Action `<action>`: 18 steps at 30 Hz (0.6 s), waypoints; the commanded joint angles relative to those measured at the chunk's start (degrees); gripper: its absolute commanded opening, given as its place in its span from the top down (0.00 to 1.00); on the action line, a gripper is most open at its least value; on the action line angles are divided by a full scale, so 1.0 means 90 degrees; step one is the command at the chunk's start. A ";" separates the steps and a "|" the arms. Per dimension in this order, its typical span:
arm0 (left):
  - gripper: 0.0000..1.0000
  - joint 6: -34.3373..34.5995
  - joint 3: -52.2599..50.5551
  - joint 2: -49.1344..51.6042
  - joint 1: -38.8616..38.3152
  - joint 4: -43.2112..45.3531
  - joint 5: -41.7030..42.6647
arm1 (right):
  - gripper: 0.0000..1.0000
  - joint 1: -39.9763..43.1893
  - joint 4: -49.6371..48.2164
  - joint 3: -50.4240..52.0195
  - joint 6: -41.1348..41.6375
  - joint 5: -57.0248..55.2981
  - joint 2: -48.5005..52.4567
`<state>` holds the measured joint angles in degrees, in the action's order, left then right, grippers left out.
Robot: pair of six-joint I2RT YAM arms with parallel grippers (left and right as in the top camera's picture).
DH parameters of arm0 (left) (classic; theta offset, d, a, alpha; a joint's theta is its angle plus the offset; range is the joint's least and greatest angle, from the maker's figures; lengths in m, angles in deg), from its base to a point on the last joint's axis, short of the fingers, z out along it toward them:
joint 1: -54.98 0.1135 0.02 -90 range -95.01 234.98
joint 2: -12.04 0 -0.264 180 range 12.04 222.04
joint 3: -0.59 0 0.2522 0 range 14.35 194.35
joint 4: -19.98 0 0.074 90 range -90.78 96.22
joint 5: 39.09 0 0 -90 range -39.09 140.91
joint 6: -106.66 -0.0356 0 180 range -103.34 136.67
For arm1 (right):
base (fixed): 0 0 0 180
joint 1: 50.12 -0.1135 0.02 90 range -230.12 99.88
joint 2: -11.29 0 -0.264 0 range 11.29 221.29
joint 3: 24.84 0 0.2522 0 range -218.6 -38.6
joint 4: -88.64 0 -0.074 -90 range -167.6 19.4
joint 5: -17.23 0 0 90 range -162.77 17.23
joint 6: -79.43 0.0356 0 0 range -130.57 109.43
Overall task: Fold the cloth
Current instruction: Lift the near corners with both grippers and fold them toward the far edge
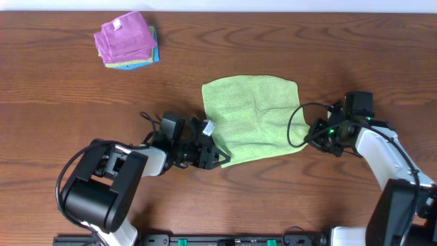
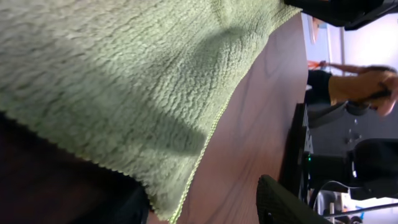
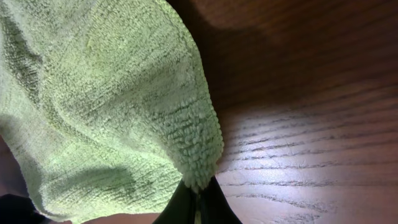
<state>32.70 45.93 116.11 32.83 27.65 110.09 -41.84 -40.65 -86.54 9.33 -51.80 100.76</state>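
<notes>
Cloth mid-table, a gripper at each side

The cloth (image 1: 249, 116) lies mid-table (image 1: 341, 55); left gripper (image 1: 220, 157) at its near left corner, right gripper (image 1: 304, 135) at its right edge; stacked cloths (image 1: 126, 39) far back left.

Wooden table (image 1: 287, 48), dark brown with a pronounced grain. Near the table's far left corner lies a small stack of folded cloths: a purple cloth (image 1: 124, 37) on top, bearing a white tag (image 1: 117, 26), and a blue cloth (image 1: 156, 55) beneath, showing at the stack's right edge. Beyond the table's edge, a person's forearm (image 2: 364, 87), blurred.
</notes>
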 commanded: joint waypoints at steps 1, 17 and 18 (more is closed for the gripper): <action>0.43 -0.0090 -0.0313 0.0384 -0.0189 -0.0199 -0.1367 | 0.99 -0.0049 0.0053 -0.0114 -0.0097 -0.0017 -0.0085; 0.47 0.0100 -0.0313 0.0384 -0.0253 -0.0114 -0.1452 | 0.98 -0.0049 -0.0015 -0.0114 -0.0073 0.0019 -0.0085; 0.49 0.0102 -0.0313 0.0384 -0.0253 -0.0121 -0.1387 | 0.98 -0.0049 -0.0027 -0.0114 -0.0073 0.0022 -0.0085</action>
<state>33.20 45.90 115.87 30.87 28.98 107.80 -41.84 -40.63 -86.54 9.33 -51.78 100.76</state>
